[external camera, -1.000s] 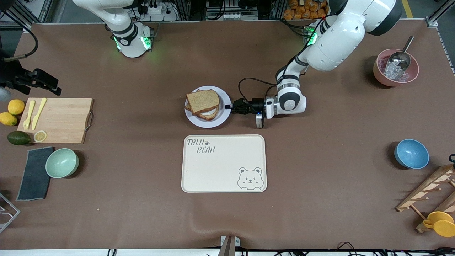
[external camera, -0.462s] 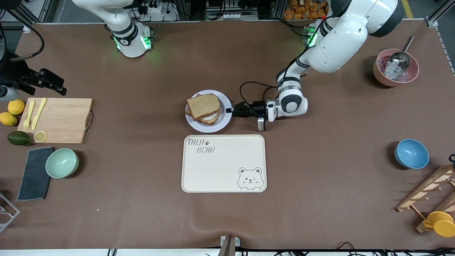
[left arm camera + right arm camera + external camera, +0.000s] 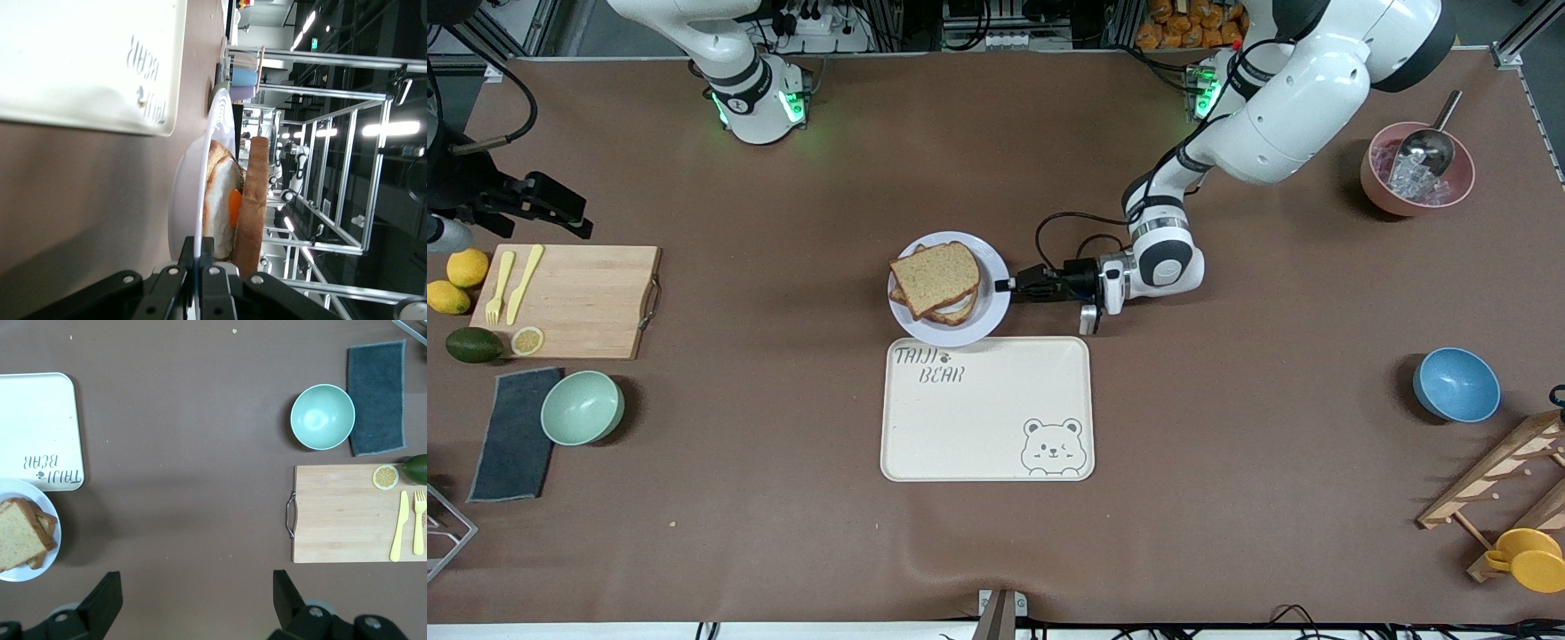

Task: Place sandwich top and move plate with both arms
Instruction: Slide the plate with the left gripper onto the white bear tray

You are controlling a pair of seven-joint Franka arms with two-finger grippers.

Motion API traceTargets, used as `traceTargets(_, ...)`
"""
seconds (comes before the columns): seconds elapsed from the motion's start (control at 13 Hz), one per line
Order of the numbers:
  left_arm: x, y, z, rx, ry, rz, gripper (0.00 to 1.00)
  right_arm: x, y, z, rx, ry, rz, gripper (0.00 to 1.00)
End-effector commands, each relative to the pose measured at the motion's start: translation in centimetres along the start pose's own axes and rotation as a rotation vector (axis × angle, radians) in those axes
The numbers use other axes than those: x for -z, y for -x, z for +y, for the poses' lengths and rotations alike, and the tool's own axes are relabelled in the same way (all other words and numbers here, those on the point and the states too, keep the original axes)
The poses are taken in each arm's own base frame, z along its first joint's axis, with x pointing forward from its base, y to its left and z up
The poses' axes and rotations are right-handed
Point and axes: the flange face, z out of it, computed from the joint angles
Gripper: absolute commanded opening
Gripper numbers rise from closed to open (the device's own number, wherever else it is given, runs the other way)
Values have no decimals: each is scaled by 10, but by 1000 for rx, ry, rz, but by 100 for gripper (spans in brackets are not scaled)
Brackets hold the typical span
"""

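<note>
Moved: plate with sandwich top has slid closer to the tray, now at the tray's 12 o'clock edge.
Left gripper: clamped on the plate's rim at 3 o'clock.
Right gripper: fingers spread wide, waiting high over the table.

The table is viewed from high by 1 front camera; the plate is seen edge-on and close by the left wrist camera, from above by the right.
</note>
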Motion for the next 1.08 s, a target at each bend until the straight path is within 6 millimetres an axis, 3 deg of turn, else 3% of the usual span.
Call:
traceTargets(0.0,14,-19,26,1,14,15,0,5,-3,3,-22,3,7,100)
traceTargets(0.38,71,-74,38,24,-29,-40,0,5,-3,5,-21,9,5,100)
traceTargets(0.77,109,-159,78,45,-32,-91,0,4,-3,0,-16,9,7,100)
traceTargets(1.0,127,-188,61,24,-19,-94,0,3,-4,-3,-10,9,8,100)
